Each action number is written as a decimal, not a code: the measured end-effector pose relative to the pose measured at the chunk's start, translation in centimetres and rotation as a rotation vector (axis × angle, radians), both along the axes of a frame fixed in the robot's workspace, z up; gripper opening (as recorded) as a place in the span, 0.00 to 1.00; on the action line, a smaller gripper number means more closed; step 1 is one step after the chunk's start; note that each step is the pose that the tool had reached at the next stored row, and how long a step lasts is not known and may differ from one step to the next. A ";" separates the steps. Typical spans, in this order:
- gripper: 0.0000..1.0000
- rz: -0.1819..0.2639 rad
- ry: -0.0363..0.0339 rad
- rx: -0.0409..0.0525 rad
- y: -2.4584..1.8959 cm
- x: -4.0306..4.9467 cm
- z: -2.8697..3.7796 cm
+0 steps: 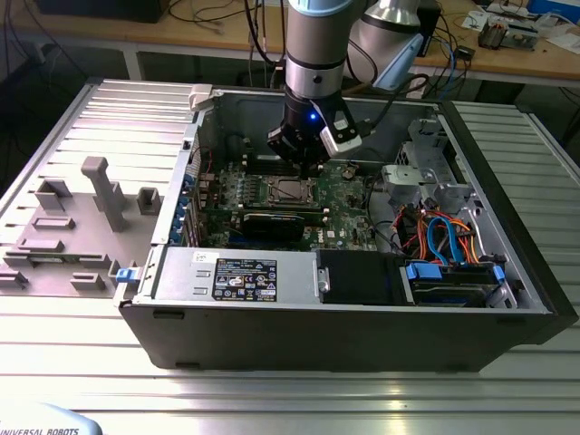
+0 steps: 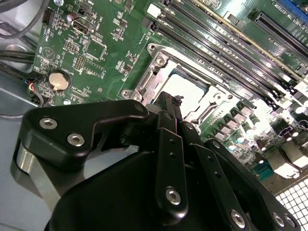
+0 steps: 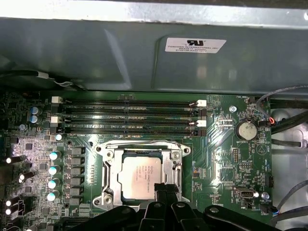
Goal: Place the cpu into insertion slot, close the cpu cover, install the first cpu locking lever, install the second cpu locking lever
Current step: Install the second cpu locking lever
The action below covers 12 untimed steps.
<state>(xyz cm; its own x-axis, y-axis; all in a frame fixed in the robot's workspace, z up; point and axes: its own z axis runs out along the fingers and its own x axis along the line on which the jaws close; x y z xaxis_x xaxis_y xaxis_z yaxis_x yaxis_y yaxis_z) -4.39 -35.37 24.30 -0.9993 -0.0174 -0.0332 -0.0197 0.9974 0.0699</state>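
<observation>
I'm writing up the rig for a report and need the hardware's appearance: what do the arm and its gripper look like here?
In the exterior view the arm is a silver-grey tube with a pale blue ring at a joint, then a black wrist section with a small blue light and a white-grey block on its side. The gripper is matte black: angular linked plates with silver screw heads, narrowing to slim black fingers.

Ribbed metal table (image 1: 299, 399); wooden bench (image 1: 227, 36) behind (cables strewn).
</observation>
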 end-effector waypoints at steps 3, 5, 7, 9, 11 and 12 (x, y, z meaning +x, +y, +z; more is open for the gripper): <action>0.11 0.000 0.0000 0.0000 -0.05 0.00 0.00; 0.11 0.000 0.0000 -0.0001 -0.13 0.00 0.00; 0.11 0.000 0.0000 0.0000 -0.28 0.00 0.00; 0.11 0.000 0.0000 0.0000 -0.38 0.00 0.00; 0.11 0.000 0.0000 0.0000 -0.48 0.00 0.00; 0.11 0.000 0.0000 0.0000 -0.53 0.00 0.00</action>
<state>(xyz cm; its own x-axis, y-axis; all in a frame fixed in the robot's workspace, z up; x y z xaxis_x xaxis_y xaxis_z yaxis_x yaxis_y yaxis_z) -4.39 -35.90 24.30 -0.9993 -0.0174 -0.0332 -0.0197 0.9974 0.0699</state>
